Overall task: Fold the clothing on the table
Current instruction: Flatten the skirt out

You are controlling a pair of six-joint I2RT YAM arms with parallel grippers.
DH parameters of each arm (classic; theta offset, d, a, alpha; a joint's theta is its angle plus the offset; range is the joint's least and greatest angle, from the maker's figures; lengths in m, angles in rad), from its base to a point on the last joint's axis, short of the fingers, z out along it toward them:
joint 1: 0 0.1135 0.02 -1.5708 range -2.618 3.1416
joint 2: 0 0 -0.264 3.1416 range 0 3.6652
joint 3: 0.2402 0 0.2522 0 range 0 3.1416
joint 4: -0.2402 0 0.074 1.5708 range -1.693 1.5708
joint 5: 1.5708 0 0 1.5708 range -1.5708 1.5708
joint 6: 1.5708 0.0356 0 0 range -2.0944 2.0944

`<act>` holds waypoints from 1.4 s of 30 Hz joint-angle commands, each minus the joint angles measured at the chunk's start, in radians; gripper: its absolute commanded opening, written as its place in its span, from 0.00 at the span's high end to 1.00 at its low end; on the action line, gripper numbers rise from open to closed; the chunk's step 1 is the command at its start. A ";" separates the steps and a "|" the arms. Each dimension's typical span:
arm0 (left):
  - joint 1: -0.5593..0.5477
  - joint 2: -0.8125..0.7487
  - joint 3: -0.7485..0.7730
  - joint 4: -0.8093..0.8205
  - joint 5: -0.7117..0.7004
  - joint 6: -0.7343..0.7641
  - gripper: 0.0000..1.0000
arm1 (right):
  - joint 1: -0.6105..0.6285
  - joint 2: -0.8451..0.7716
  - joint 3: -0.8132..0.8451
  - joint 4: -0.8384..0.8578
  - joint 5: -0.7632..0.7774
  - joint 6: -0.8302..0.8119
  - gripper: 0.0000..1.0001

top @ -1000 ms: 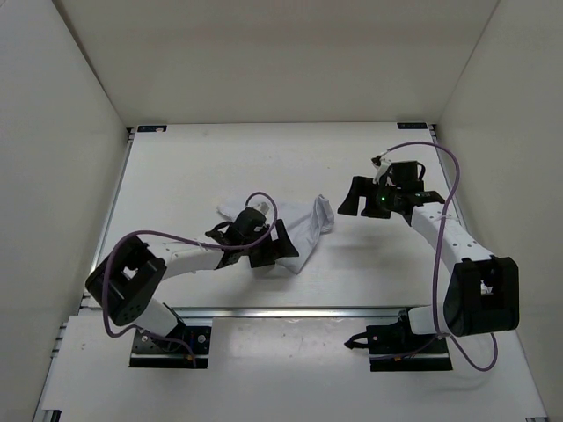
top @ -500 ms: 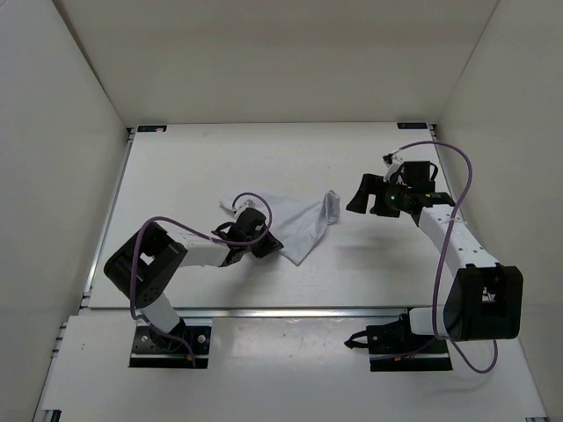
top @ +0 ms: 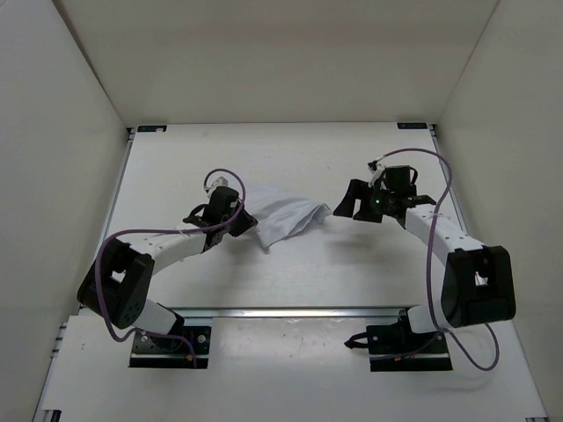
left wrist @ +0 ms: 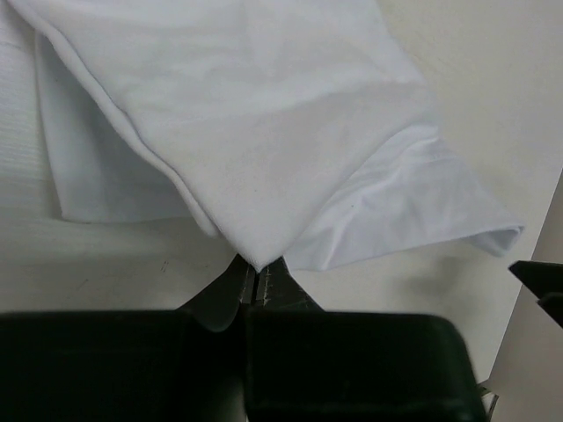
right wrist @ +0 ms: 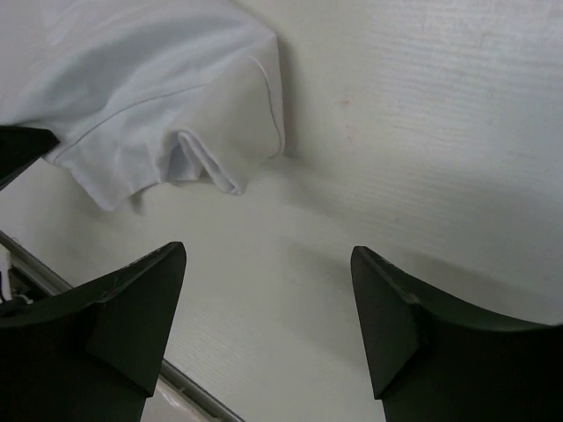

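Observation:
The clothing, a wrinkled white garment, lies bunched in the middle of the table. My left gripper sits at its left edge. In the left wrist view the left gripper is shut on a folded corner of the clothing, which spreads away from the jaws. My right gripper hovers just right of the garment's right end. The right wrist view shows the right gripper open over bare table, with the clothing a little beyond its fingers and nothing between them.
White walls enclose the table on the left, back and right. Black corner brackets mark the far corners. A metal rail runs along the near edge, with both arm bases in front of it.
The left gripper shut on the garment's near-left corner and drew it back and left, bunching the cloth. The right gripper swung slightly left, closer to the garment's right end.

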 commanded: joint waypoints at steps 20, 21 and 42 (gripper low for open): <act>0.000 -0.045 -0.083 0.044 0.053 0.017 1.00 | -0.022 -0.129 -0.470 0.765 0.088 1.032 0.24; -0.002 -0.047 -0.084 0.045 0.055 0.015 1.00 | -0.041 -0.115 -0.478 0.776 0.088 1.049 0.24; 0.018 -0.061 -0.107 0.045 0.065 0.020 1.00 | 0.081 0.271 -0.483 1.224 0.052 1.646 0.26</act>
